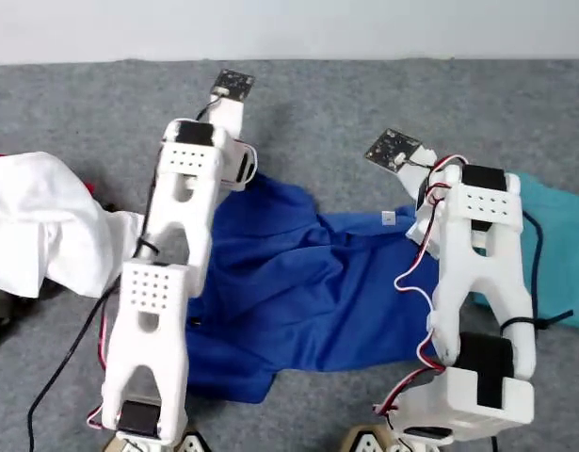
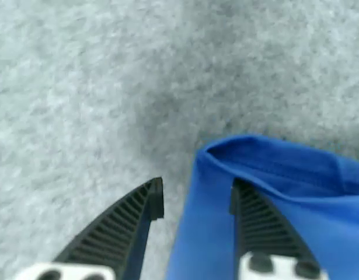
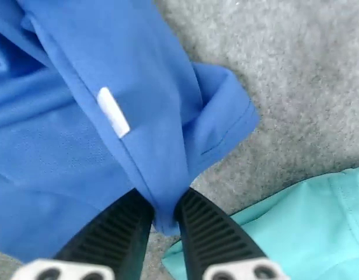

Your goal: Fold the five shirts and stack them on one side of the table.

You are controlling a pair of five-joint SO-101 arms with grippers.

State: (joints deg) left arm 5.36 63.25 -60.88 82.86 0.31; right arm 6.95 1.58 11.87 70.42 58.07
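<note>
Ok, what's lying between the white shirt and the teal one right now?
The blue shirt lies there, spread and crumpled across the stretch between the white shirt and the teal shirt. The high view shows it.

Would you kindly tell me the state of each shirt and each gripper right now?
blue shirt: unfolded, rumpled, mid-table.
white shirt: bunched up, unfolded.
teal shirt: lying flat.
left gripper: jaws open astride the blue shirt's edge.
right gripper: jaws shut on the blue shirt.
</note>
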